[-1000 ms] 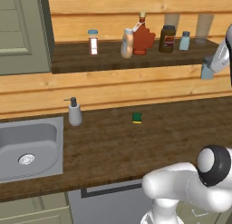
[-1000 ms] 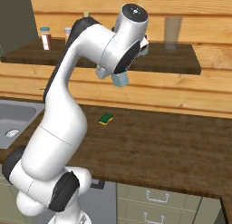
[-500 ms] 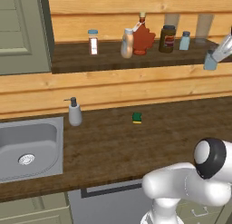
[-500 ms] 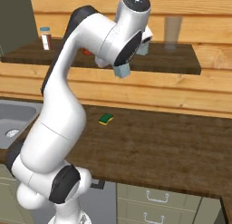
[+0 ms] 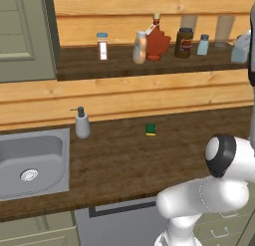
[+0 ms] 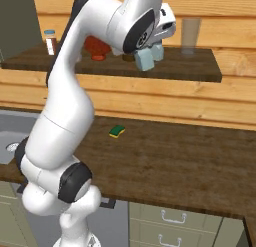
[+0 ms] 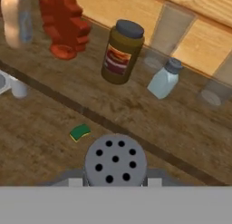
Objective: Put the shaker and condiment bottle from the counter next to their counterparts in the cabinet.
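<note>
While the fingers (image 6: 148,58) clench the shaker (image 7: 116,161), it hangs level with the cabinet (image 5: 149,68); its twin (image 7: 164,79) stands beside the brown jar (image 7: 121,51).

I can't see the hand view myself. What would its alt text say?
The tool holds a pale shaker, its grey perforated cap facing the camera, above a dark wooden shelf. On the shelf stand a matching shaker, a dark brown jar, a red leaf-shaped bottle and a tan bottle.
</note>
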Robot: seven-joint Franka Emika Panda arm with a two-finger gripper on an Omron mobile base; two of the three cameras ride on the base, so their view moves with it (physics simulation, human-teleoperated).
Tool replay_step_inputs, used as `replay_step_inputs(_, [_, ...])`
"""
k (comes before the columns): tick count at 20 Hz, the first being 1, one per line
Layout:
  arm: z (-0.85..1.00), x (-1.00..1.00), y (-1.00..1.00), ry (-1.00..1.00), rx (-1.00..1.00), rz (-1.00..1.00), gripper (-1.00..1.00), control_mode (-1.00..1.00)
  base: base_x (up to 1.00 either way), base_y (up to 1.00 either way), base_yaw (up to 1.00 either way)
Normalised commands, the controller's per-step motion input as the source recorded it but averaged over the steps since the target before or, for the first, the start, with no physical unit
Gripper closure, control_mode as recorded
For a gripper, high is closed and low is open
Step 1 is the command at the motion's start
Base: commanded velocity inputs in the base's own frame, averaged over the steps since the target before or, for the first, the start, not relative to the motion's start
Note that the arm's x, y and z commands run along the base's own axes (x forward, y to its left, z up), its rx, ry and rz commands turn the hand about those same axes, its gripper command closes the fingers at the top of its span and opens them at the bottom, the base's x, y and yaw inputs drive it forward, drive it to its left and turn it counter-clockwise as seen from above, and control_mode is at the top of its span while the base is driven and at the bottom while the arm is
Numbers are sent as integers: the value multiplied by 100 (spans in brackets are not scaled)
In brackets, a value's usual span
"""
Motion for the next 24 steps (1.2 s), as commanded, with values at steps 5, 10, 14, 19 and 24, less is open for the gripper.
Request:
replay_step_inputs(5, [0,53,-4,-6,1,-18,100,-100,0,0,0])
replay_step_inputs(10, [-4,31,-6,-1,4,-8,100,-100,0,0,0])
replay_step_inputs(14, [-1,3,-17,-1,10,-2,100,-100,0,0,0])
replay_step_inputs(19, [-9,19,-17,-1,5,-5,100,-100,0,0,0])
replay_step_inputs(24, [-10,48,-1,-1,0,-9,100,-100,0,0,0])
